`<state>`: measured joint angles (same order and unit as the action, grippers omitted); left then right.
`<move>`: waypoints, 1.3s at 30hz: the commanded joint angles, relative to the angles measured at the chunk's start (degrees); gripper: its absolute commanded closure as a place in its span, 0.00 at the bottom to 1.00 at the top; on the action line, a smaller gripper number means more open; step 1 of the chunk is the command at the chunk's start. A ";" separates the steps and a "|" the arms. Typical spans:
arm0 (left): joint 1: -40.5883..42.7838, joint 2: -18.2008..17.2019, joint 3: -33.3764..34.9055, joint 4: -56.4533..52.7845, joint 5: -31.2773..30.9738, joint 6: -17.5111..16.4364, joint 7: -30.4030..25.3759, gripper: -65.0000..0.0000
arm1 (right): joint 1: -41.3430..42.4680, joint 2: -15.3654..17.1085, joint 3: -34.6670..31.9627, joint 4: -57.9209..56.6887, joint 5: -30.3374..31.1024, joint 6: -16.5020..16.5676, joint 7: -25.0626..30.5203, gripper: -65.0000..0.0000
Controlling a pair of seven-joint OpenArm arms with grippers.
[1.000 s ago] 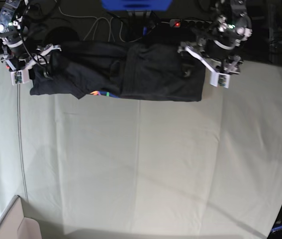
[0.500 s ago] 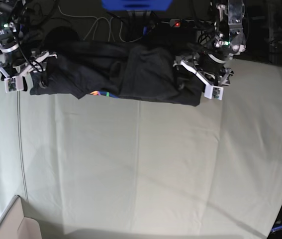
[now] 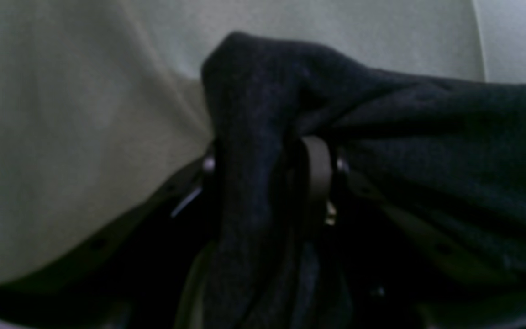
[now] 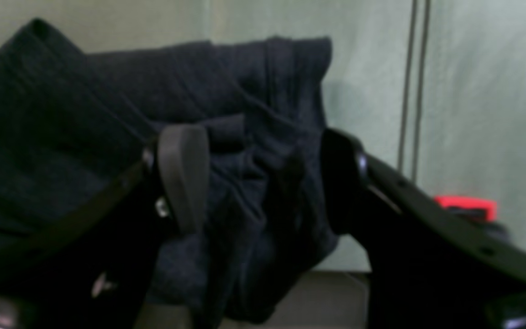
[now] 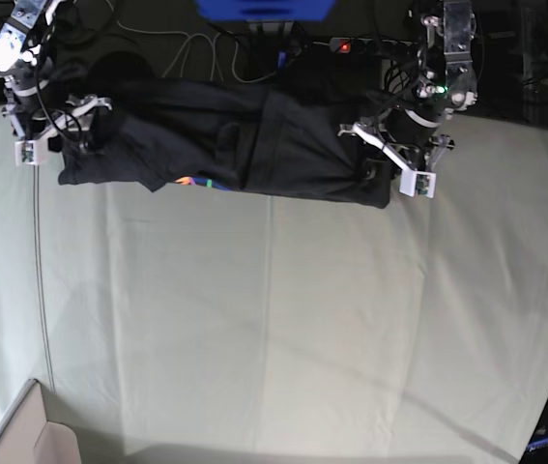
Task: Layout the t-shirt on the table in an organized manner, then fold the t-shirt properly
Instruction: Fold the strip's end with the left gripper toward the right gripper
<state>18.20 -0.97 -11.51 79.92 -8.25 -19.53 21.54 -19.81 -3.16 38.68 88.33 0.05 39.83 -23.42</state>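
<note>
The counter, draped in pale grey-green cloth, lies mostly bare, while the t-shirt stretches in a long bunched band along its far edge, from near the far-left corner as the base view shows it to past the middle. That placement reads as the start of laying out: the garment has a gripper at each end, seemingly so it can be drawn forward and spread flat.

The left end effector sits at the band's right end in the base view. In the left wrist view its pads are clamped on a thick pinch of black fabric that rises between them. The right end effector is at the other end; in the right wrist view its fingers stand apart with gathered cloth hanging in the gap, so it looks not yet closed.

A sliver of the coloured graphic peeks from the near hem, suggesting the print faces down or is folded inward. A cardboard box fills the near-left corner. A small blue-and-white label with lettering shows in the near-right corner.
</note>
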 commanded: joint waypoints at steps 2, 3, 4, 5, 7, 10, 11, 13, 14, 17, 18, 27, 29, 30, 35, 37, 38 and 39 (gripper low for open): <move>0.84 0.23 0.30 -0.14 0.82 -0.03 4.09 0.65 | 1.57 1.18 0.31 -0.99 0.78 0.17 0.87 0.40; 0.84 0.23 0.30 -0.14 0.82 -0.03 4.09 0.65 | 1.92 1.36 0.31 -2.22 0.78 0.17 0.87 0.40; 0.92 0.23 0.30 -0.05 0.82 -0.03 4.09 0.65 | 2.27 1.44 0.31 -3.54 0.78 0.17 0.87 0.40; 1.01 0.23 0.30 0.21 0.82 -0.03 4.09 0.65 | 2.36 1.53 0.31 -4.69 0.78 0.17 0.87 0.40; 1.19 0.23 0.30 1.44 0.82 -0.03 4.35 0.65 | 2.36 2.24 0.31 -5.83 0.78 0.17 0.87 0.40; 1.89 0.23 0.30 3.11 0.82 -0.03 4.44 0.65 | 2.71 2.59 0.31 -6.18 0.78 0.17 0.87 0.40; 2.07 0.23 0.30 3.55 0.82 -0.03 4.44 0.65 | 2.80 2.59 0.31 -6.18 0.78 0.17 0.87 0.40; 2.16 0.23 0.30 4.34 0.82 -0.03 4.44 0.65 | 2.98 2.67 0.31 -6.18 0.78 0.17 0.87 0.40; 2.24 0.23 0.30 4.70 0.82 -0.03 4.44 0.65 | 2.98 2.67 0.31 -6.18 0.78 0.17 0.87 0.40; 2.33 0.23 0.30 5.05 0.82 -0.03 4.44 0.65 | 3.07 2.67 0.31 -6.18 0.78 0.17 0.87 0.40; 2.24 0.23 0.30 4.87 0.82 -0.03 4.44 0.65 | 3.07 2.67 0.31 -6.18 0.78 0.17 0.87 0.40; 1.36 0.23 -0.14 5.05 0.82 -0.03 4.44 1.00 | 4.12 2.67 0.31 -6.18 0.78 0.17 0.87 0.40; 0.84 0.23 -0.14 5.05 0.82 -0.03 4.44 1.00 | 4.21 2.67 0.31 -6.18 0.78 0.17 0.87 0.40; 0.84 0.23 -0.14 5.05 0.82 -0.03 4.44 1.00 | 4.21 2.67 0.23 -6.18 0.78 0.17 0.87 0.40; 0.84 0.23 -0.23 5.05 0.82 -0.03 4.44 1.00 | 4.30 2.67 0.05 -6.18 0.78 0.17 0.87 0.40; 0.84 0.23 -0.23 5.05 0.82 -0.03 4.44 1.00 | 4.30 2.67 -0.04 -6.27 0.78 0.17 0.87 0.40; 0.84 0.23 -0.23 5.05 0.82 -0.03 4.44 1.00 | 4.30 2.67 -0.04 -6.36 0.78 0.17 0.87 0.40; 0.75 0.23 -0.23 5.05 0.82 -0.03 4.44 1.00 | 4.30 2.59 -0.04 -6.88 0.78 0.17 0.87 0.41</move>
<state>19.16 -0.62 -11.57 84.12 -7.75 -19.75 26.57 -15.73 -0.95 38.57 81.01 0.47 39.83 -22.85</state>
